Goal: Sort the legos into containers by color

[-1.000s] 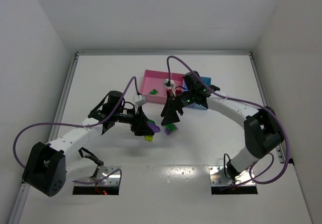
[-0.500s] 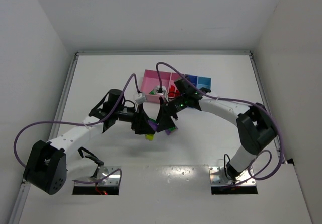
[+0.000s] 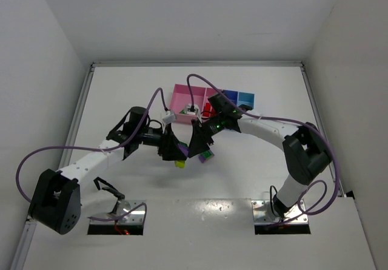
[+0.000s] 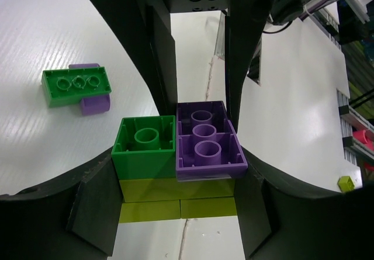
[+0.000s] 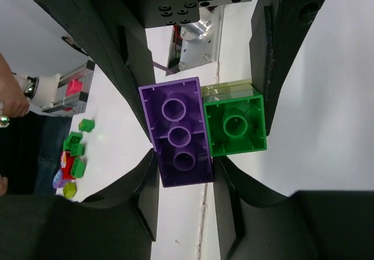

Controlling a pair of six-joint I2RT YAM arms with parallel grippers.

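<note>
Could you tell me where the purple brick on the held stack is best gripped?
Probably pinch the purple brick across its long sides, at the end jutting past the green brick, approaching from opposite the left gripper. The green brick covers the rest of that side.

**Stack mostly hidden**

From above, the left gripper [image 3: 177,153] and right gripper [image 3: 197,148] cover the brick stack [image 3: 180,165] but for bits of purple, green and yellow-green. The right arm [image 3: 267,127] hides part of the containers [image 3: 179,94]. At the right wrist, the purple brick [image 5: 178,131] and green brick [image 5: 236,125] mask most of the yellow-green brick [image 5: 228,88].
</note>
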